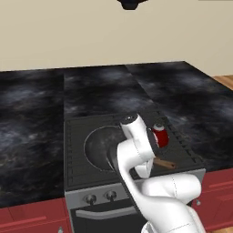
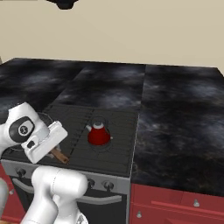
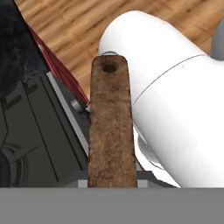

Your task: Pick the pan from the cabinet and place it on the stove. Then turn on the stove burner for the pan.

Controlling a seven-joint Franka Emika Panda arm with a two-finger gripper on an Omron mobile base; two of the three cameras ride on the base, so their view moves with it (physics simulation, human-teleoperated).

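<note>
While no writing legible, gripper [image 3: 111,186] clamps pan [image 1: 98,146] handle; pan at stove [image 1: 75,175] front-left corner, black marbled counter [image 1: 32,136] around.

Red kettle [image 2: 99,134], dark marbled counter [image 2: 179,122]

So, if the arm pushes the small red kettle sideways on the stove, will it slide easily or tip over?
The small red kettle looks squat and wide at its base, so it would probably not tip. It stands on the black grated cooktop, whose ridges would likely catch it, so it may drag rather than slide smoothly.
</note>
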